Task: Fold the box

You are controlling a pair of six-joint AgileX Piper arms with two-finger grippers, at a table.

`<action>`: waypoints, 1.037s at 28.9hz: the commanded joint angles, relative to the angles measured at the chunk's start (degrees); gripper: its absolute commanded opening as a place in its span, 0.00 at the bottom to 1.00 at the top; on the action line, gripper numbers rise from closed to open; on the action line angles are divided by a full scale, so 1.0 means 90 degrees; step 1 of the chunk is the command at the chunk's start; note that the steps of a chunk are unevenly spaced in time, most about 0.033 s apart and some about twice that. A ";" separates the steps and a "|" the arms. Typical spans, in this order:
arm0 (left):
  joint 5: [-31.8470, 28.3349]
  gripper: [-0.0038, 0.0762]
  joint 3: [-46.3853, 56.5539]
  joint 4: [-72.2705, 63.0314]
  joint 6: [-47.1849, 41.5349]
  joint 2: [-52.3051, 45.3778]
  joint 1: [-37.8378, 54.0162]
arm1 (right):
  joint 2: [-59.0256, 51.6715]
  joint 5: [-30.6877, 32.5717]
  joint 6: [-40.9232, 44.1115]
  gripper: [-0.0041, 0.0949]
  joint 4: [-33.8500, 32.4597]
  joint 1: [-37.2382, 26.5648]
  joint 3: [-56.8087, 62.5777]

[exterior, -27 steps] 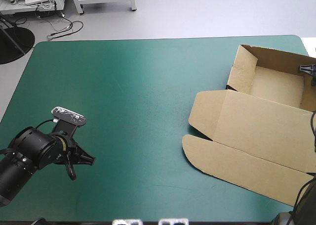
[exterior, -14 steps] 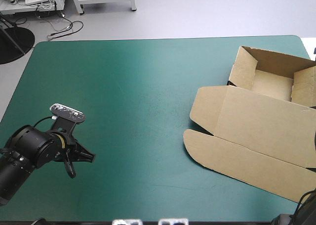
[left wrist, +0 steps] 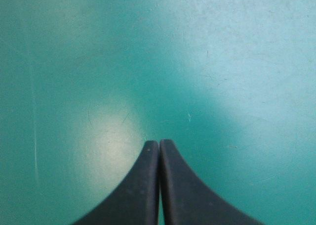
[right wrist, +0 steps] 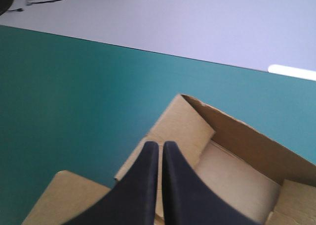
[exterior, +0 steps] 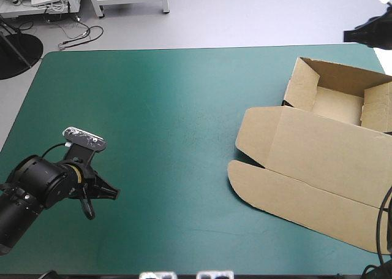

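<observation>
The brown box point(exterior: 318, 138) lies at the table's right side as an open tray with raised walls, its lid point(exterior: 306, 175) spread flat toward the front. My right gripper point(exterior: 358, 35) is raised beyond the table's far right corner, above the tray; in its wrist view its black fingers point(right wrist: 148, 185) are shut with nothing between them, and the tray point(right wrist: 232, 160) lies below. My left gripper point(exterior: 101, 196) rests low over the teal-green cover near the front left, far from the box. Its fingers point(left wrist: 143, 195) meet in a pointed arch over bare cover.
The teal-green table point(exterior: 171, 107) stretches bare between the left arm and the box. The box's lid reaches close to the table's right and front edges. Grey floor lies beyond the far edge.
The right gripper left the tray's right wall and rose up beyond the far right corner. That side wall now stands folded inward. The left arm barely moved.
</observation>
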 commanded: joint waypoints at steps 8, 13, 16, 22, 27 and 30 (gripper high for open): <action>-0.0178 0.04 -0.0209 -0.0011 0.0007 -0.0048 -0.0002 | -0.2196 -0.0056 0.0519 0.04 -0.1787 0.2237 0.2516; -0.0291 0.04 -0.0193 -0.0119 0.0007 -0.0048 -0.0002 | -0.3643 -0.0913 0.0594 0.04 -0.1862 0.2307 0.4836; -0.0372 0.04 -0.0105 -0.0171 0.0007 -0.0075 -0.0002 | -0.4469 -0.1031 0.0594 0.04 -0.1903 0.2307 0.5951; -0.0443 0.04 0.0004 -0.0341 0.0007 -0.0339 -0.0002 | -0.5523 -0.1237 0.0780 0.04 -0.1866 0.2307 0.7258; -0.0443 0.04 0.0004 -0.0261 0.0031 -0.0619 -0.0002 | -0.5887 -0.1388 0.0845 0.04 -0.1892 0.2307 0.7598; -0.0443 0.04 0.0004 -0.0261 0.0248 -0.0676 -0.0002 | -0.5899 -0.1346 0.1034 0.04 -0.1892 0.2307 0.7695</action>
